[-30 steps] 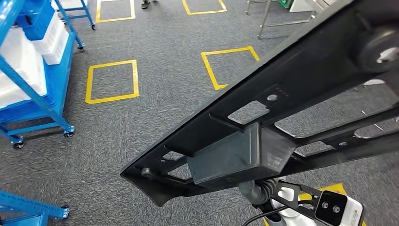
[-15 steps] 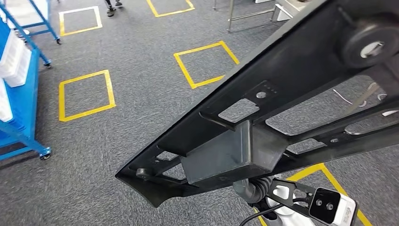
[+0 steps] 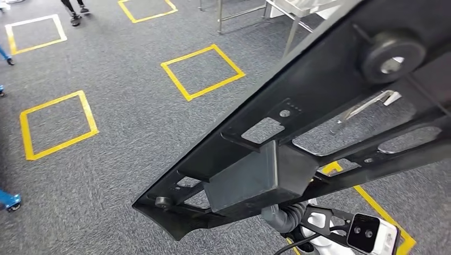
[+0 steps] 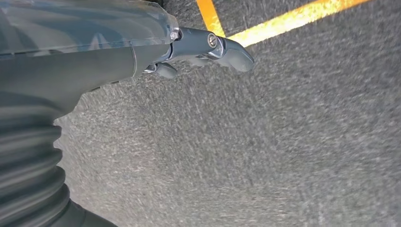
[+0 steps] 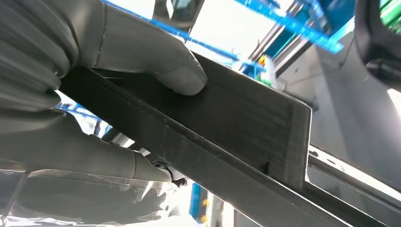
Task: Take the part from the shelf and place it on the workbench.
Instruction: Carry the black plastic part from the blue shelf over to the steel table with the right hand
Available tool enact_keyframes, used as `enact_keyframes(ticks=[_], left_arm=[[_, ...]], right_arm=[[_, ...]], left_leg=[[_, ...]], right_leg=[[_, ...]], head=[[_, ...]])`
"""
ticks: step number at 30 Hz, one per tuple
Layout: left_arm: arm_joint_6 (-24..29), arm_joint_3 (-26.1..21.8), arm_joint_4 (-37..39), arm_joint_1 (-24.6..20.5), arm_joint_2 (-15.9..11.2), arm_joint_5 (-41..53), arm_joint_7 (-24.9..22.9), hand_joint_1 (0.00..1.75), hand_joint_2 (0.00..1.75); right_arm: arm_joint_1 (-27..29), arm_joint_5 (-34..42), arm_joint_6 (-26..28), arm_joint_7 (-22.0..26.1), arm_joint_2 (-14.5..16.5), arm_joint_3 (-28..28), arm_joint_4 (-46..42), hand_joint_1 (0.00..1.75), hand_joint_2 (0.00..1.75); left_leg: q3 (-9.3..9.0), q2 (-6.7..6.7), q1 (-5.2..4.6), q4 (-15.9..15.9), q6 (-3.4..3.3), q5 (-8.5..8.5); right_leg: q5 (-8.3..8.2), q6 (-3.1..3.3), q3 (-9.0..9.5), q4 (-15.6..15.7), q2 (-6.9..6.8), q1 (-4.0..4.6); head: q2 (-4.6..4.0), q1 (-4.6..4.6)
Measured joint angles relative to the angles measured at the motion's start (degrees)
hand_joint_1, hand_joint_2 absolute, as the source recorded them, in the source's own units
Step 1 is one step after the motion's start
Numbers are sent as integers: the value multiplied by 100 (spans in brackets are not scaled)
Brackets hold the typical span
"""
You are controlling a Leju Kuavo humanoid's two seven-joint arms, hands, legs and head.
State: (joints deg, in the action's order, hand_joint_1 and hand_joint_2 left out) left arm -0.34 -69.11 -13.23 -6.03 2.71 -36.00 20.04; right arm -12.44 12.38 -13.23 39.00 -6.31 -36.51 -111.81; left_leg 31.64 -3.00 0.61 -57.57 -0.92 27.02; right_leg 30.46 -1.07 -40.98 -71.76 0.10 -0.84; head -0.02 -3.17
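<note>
We see the right hand (image 5: 94, 94) gripping the black part (image 3: 319, 117), long axis running lower left to upper right. Left hand (image 4: 208, 47) hangs empty over carpet, fingers loosely apart.

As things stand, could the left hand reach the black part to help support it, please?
Probably not straight away: the left hand hangs low over the grey carpet, holding nothing, while the right hand holds the black part up high.

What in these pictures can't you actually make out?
- Black part: head view, its far end is cut off by the picture edge.
- Right hand: head view, hidden beneath the part.
- Carpet: left wrist view, blurred.
- Person: head view, cut off at the top edge.
</note>
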Motion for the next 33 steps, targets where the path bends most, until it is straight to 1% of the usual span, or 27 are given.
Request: enact_keyframes(ticks=[1, 3, 4, 5, 7, 9, 11, 12, 13, 14, 15, 16, 17, 18, 19, 20, 21, 22, 23, 24, 26, 27, 28, 29, 30, 31, 33], left_arm=[[1, 1, 0, -4, 0, 0, 1, 0, 175], [1, 1, -1, -8, 0, 0, 15, 0, 175], [-2, 1, -1, -9, 0, 0, 28, 0, 175], [-4, 1, -1, -14, 1, -1, 41, 0, 175], [-11, 0, 0, -33, 5, -2, 56, 0, 175], [-22, 1, 1, -44, 14, -1, 65, 0, 175], [-26, 1, 1, -30, 19, 2, 79, 0, 175], [-20, 0, 1, -19, 20, 1, 85, 0, 175], [-13, -2, 1, -10, 20, 1, 88, 0, 175], [-7, -6, 1, -5, 22, -1, 90, 0, 175], [-5, -12, 1, -6, 24, -2, 92, 0, 175], [-8, -20, 1, -10, 25, -1, 95, 0, 175], [-10, -29, 0, -12, 26, -1, 98, 0, 175], [-13, -39, 0, -13, 26, -1, 102, 0, 175], [-14, -46, 0, -14, 26, 0, 104, 0, 175], [-14, -51, 0, -18, 26, 0, 105, 0, 175], [-15, -55, -1, -26, 26, -3, 108, 0, 175], [-16, -58, -1, -38, 29, -6, 109, 0, 175], [-20, -63, -1, -47, 32, -8, 110, 0, 175], [-26, -70, -1, -48, 34, -11, 113, 0, 175], [-34, -97, -1, -28, 38, -11, 117, 0, 175], [-34, -116, -1, -15, 39, -11, 119, 0, 175], [-33, -138, -1, -9, 39, -11, 117, 0, 175], [-32, -159, -1, -9, 40, -11, 113, 0, 175], [-31, -173, -1, -14, 43, -11, 108, 0, 175], [-32, -182, -1, -21, 49, -11, 103, 0, 175], [-38, -192, -1, -27, 62, -11, 94, 0, 175]], right_arm=[[30, 0, 44, 0, -1, -11, 5, 175, 175], [71, -8, 113, 0, 0, -46, 8, 175, 175], [86, -14, 144, 0, 1, -65, 11, 175, 175], [106, -18, 170, 1, 2, -80, 15, 175, 175], [146, -24, 208, 0, 5, -102, 21, 175, 175], [148, -44, 212, -1, 22, -121, 30, 175, 175], [136, -113, 200, -1, 61, -153, 54, 175, 175], [135, -160, 190, -1, 85, -167, 69, 175, 175], [135, -198, 174, -1, 104, -180, 87, 175, 175], [129, -223, 155, -1, 122, -191, 104, 175, 175], [117, -235, 135, -1, 139, -201, 119, 175, 175], [101, -238, 116, -1, 154, -210, 132, 175, 175], [84, -239, 104, -1, 169, -216, 140, 175, 175], [65, -240, 97, -1, 183, -221, 147, 175, 175], [51, -240, 95, -1, 193, -222, 152, 175, 175], [44, -240, 95, -1, 200, -224, 157, 175, 175], [38, -240, 95, -1, 203, -225, 161, 175, 175], [38, -239, 95, -1, 204, -226, 162, 175, 175], [32, -240, 95, -1, 204, -226, 163, 175, 175], [21, -240, 91, -1, 204, -226, 163, 175, 175], [0, -245, 82, -6, 205, -226, 164, 175, 175], [-6, -254, 78, -16, 205, -227, 166, 175, 175], [-10, -266, 76, -37, 205, -227, 172, 175, 175], [-15, -281, 73, -65, 204, -227, 182, 175, 175], [-24, -294, 64, -93, 205, -227, 196, 175, 175], [-35, -305, 51, -117, 205, -227, 211, 175, 175], [-67, -320, 19, -139, 209, -227, 238, 175, 175]], left_leg=[[-16, -55, -1, 0, 15, 13], [-46, -148, -27, -8, 67, 47], [-60, -192, -39, -11, 97, 62], [-72, -239, -49, -7, 129, 72], [-104, -298, -34, -12, 192, 105], [-20, -109, -6, -257, 245, 287], [295, 158, 12, -932, 275, 638], [484, 213, 14, -1310, 285, 781], [623, 237, 13, -1564, 291, 832], [671, 248, 14, -1615, 291, 768], [608, 264, 16, -1430, 287, 594], [461, 311, 20, -1073, 278, 363], [296, 421, 27, -690, 263, 191], [162, 531, 35, -376, 246, 81], [81, 615, 35, -190, 226, 43], [54, 658, 27, -127, 201, 62], [47, 627, 20, -104, 172, 53], [40, 574, 22, -86, 132, 34], [32, 519, 27, -60, 91, 14], [24, 455, 34, -33, 52, -4], [17, 317, 25, -8, 2, -13], [18, 241, 19, -9, -8, -7], [18, 165, 16, -10, -11, -1], [15, 92, 15, -11, -9, 7], [8, 25, 15, -12, -2, 16], [-7, -32, 15, -13, 9, 28], [-43, -131, -1, -18, 51, 60]], right_leg=[[-190, 7, 220, 404, -84, -1], [-406, 51, 587, 1097, -296, 45], [-426, 78, 662, 1255, -354, 71], [-409, 105, 666, 1288, -345, 96], [-433, 167, 670, 1322, -220, 88], [-465, 236, 700, 1377, -104, 61], [-478, 281, 711, 1394, 19, 56], [-478, 294, 709, 1390, 86, 61], [-478, 298, 709, 1383, 163, 66], [-475, 298, 709, 1371, 241, 69], [-470, 291, 710, 1353, 319, 68], [-461, 279, 711, 1330, 396, 65], [-448, 261, 705, 1305, 462, 66], [-438, 238, 690, 1276, 524, 67], [-436, 209, 670, 1258, 577, 63], [-443, 176, 649, 1255, 627, 57], [-457, 139, 631, 1260, 678, 47], [-460, 105, 620, 1261, 666, 42], [-424, 75, 597, 1220, 562, 48], [-332, 51, 535, 1088, 410, 56], [2, 15, 259, 501, 109, 56], [164, -2, 74, 123, 65, 43], [250, -17, -66, -164, 50, 28], [235, -30, -119, -275, 39, 14], [119, -36, -59, -161, 16, 4], [-68, -32, 115, 164, -46, 0], [-349, 11, 516, 935, -298, 38]], head=[[0, 0], [0, 0], [0, -1], [0, -1], [0, -2], [0, -2], [0, -2], [0, -2], [0, -2], [0, -2], [0, -2], [0, -2], [0, -2], [0, -2], [0, -1], [0, -1], [0, -1], [0, -1], [0, -1], [0, -1], [0, 0], [0, -1], [0, -1], [0, -1], [0, -1], [0, -1], [0, -1]])
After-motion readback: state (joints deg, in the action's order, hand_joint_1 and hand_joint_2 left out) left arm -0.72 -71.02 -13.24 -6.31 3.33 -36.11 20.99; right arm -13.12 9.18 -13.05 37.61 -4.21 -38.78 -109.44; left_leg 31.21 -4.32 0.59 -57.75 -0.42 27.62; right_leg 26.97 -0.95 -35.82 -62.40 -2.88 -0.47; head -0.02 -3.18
